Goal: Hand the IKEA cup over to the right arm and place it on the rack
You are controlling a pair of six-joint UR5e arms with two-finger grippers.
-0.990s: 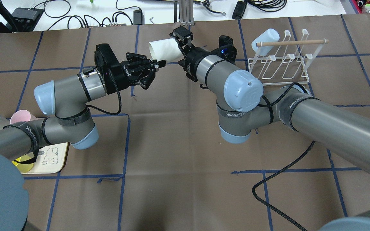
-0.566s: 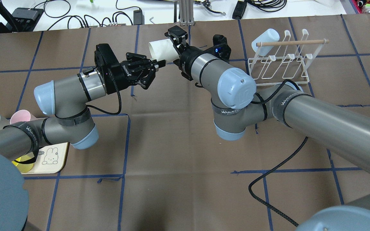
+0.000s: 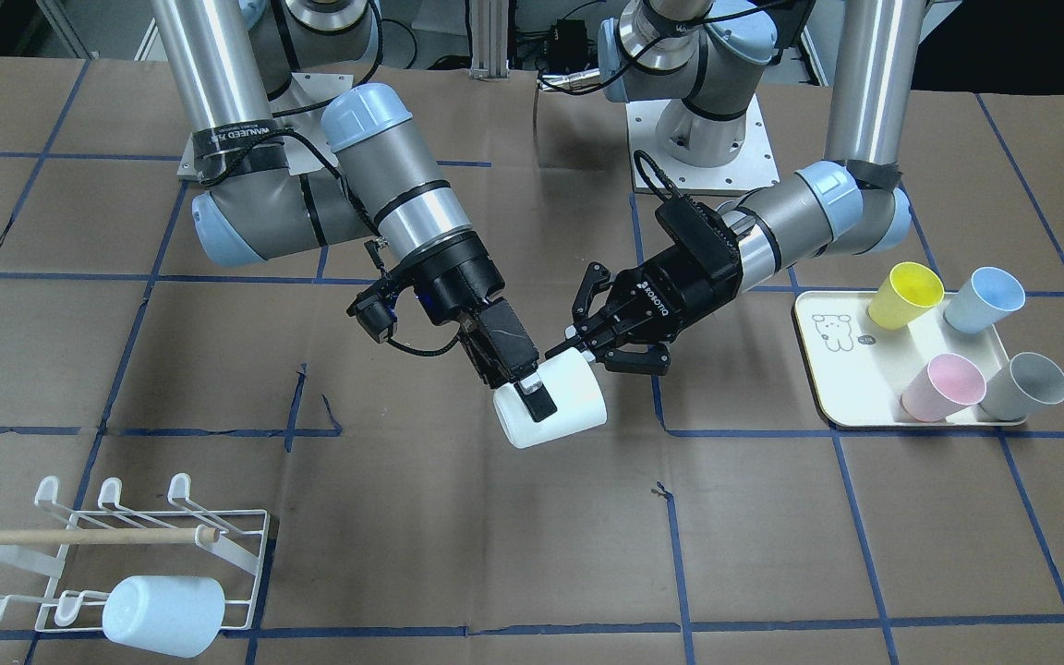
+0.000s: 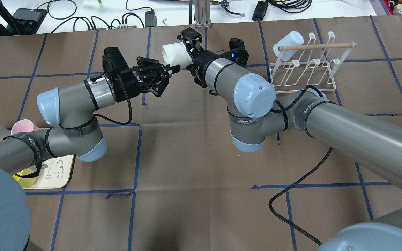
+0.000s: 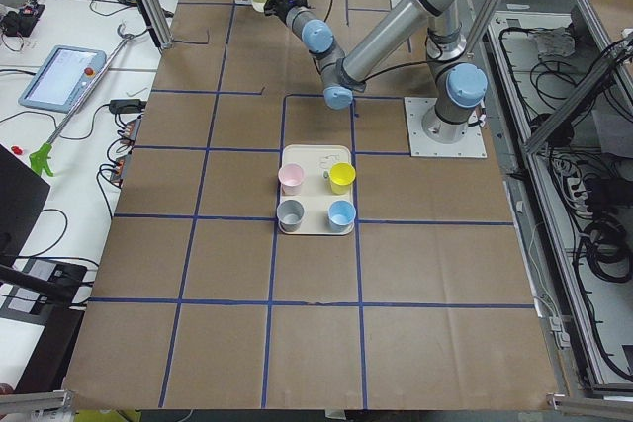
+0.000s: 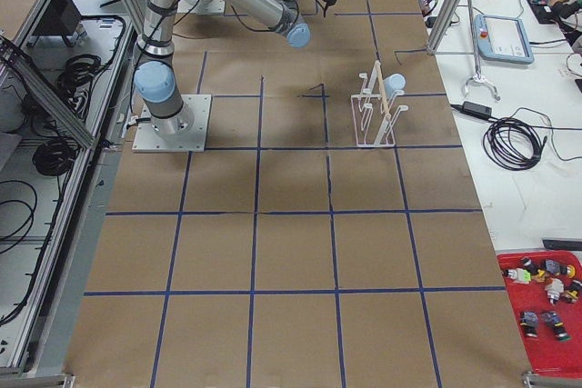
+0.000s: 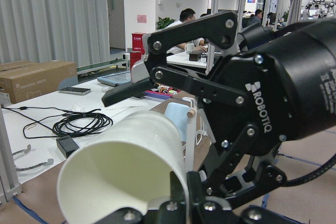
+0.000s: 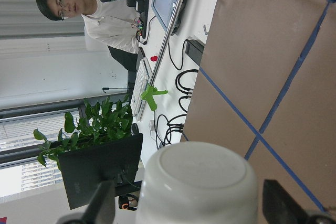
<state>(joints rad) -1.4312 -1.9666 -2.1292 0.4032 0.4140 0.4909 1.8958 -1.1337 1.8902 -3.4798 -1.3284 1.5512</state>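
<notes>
At 12 o'clock, out over the far side of the table point(image 4: 201, 209) and clear of its surface as far as I can judge, the white IKEA cup point(image 4: 173, 52) lies on its side between my two hands, mouth toward my left arm and base toward my right. My left gripper point(image 4: 173, 68) is pinched narrow on the rim wall, its linkage tapering to a single tip at the cup's edge in the overhead view. My right gripper point(image 3: 532, 395) straddles the base end. The front view shows one finger lying along the cup's flank and hides the other behind it. My right wrist camera shows the fingers point(image 8: 281, 205) flanking the base with a gap on at least one side, so I read that hand as spread wide and not yet bearing. I judge this to be the handover, with the receiving grip not yet made. The next move calls for my right fingers to close squarely across the round wall, firmly enough that the smooth plastic cannot slip. Only then should my left let go of the rim and back off toward 9 o'clock. After that comes the carry to the rack point(image 4: 314, 61) at 2 o'clock, where a pale-blue cup point(image 4: 288, 43) sits at one end of the wooden dowel point(image 4: 318, 45) and the other prongs look free.
</notes>
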